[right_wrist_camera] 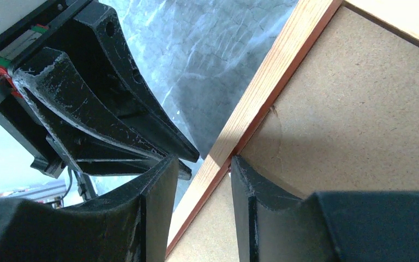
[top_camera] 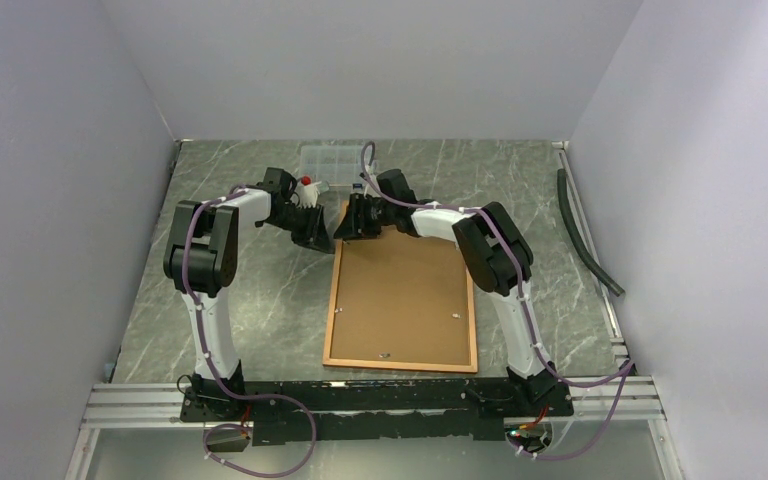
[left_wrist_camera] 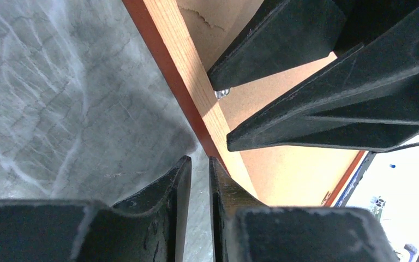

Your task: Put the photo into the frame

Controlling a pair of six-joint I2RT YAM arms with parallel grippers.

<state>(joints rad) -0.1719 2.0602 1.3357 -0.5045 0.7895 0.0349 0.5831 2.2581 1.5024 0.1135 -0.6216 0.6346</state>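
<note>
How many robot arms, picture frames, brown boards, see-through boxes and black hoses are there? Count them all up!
Robot arms: 2
Picture frames: 1
Brown boards: 1
Clear boxes: 1
Black hoses: 1
Total: 6

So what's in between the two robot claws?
The wooden edge of the frame and a thin strip of grey table lie between the left gripper and the right gripper. The right wrist view shows it best.

The frame lies on the table — a compartment box behind it.
</note>
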